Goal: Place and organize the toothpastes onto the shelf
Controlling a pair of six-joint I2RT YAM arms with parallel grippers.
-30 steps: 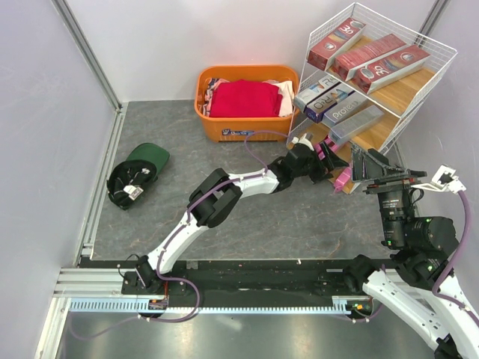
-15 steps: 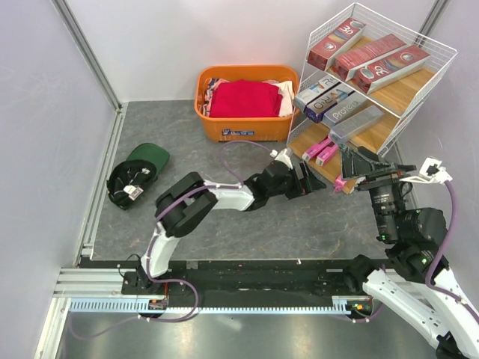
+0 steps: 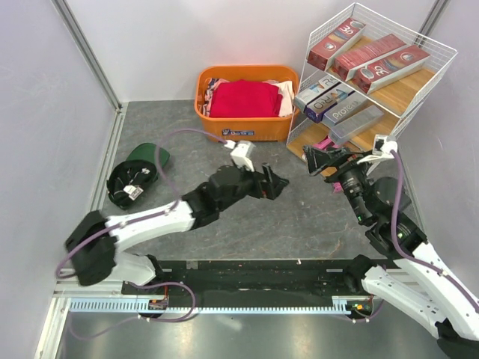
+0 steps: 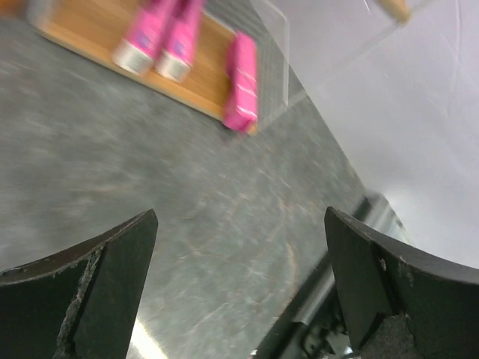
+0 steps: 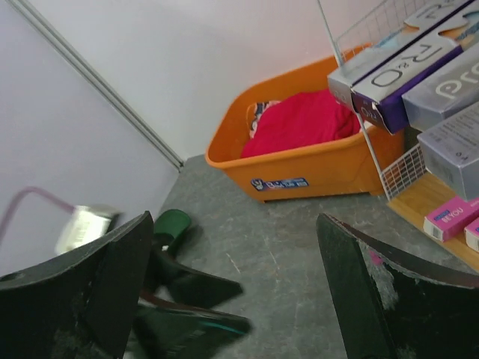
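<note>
Grey tabletop [image 3: 179,134] is stretching from the arm bases to the white walls, and no toothpaste box is lying on it, as far as I can see. Nearest, the left hand [image 3: 275,182] is hovering over the bare middle with its fingers spread wide and nothing between them. Just beyond, the right hand [image 3: 320,160] is hanging before the shelf [image 3: 410,91], also spread wide and empty.

I am judging that the placing is nearly done and that what is left is tidying. To do this well, one hand should be coming in low to the bottom board and nudging the single pink box [image 4: 241,82] gently sideways toward the pink pair [image 4: 148,36]. It should not be pushing the box off the board's edge or catching the wire.

The left wrist view is showing three pink boxes, one lying apart near the board's corner; the top view is hiding most of them behind the right hand. The right wrist view is giving the purple box [image 5: 404,75] and the silver-grey boxes [image 5: 453,149] on the middle board. Only the top view is showing the dark red boxes [image 3: 378,54] on the top board but, farther left, the orange basket [image 3: 224,123] is in the right wrist view too.
</note>
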